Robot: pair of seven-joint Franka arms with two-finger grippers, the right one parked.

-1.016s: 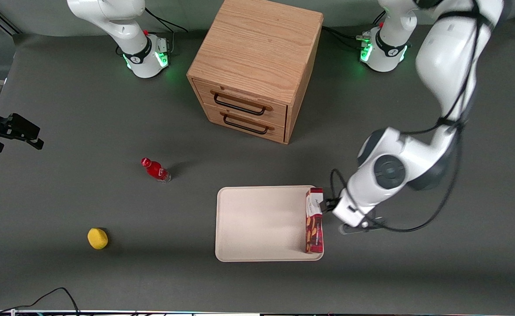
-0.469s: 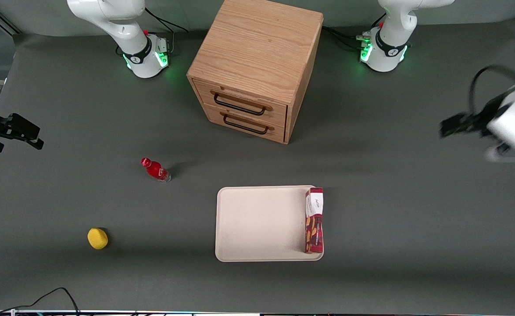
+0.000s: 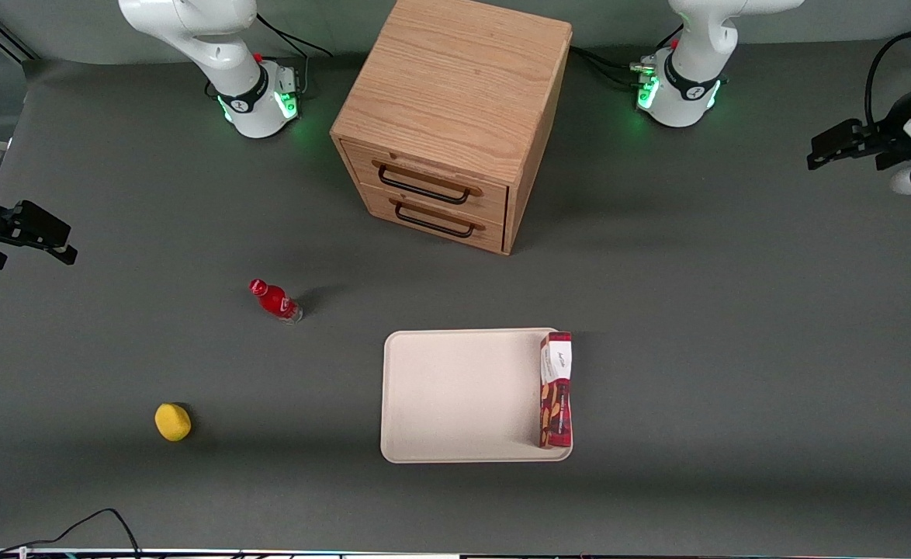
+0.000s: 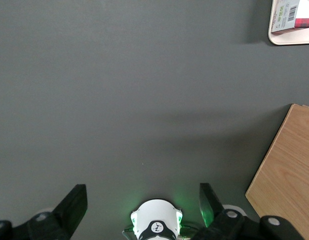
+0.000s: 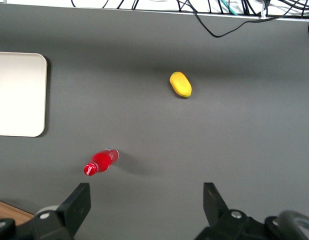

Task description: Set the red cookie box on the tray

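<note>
The red cookie box [image 3: 555,390] lies on the cream-white tray [image 3: 455,396], along the tray's edge toward the working arm's end of the table, its white-label end pointing away from the front camera. Its label end and a tray corner [image 4: 294,39] also show in the left wrist view [image 4: 290,15]. My gripper [image 3: 839,147] is open and empty, high above the table at the working arm's end, well away from the tray; both fingers [image 4: 74,205] stand wide apart over bare mat.
A wooden two-drawer cabinet [image 3: 452,116] stands farther from the camera than the tray. A small red bottle [image 3: 275,300] and a yellow lemon-like object [image 3: 172,421] lie toward the parked arm's end. The arm bases [image 3: 677,85] sit at the table's back edge.
My gripper has let go of the box and pulled up and away from the tray toward the working arm's end. The box stays on the tray.
</note>
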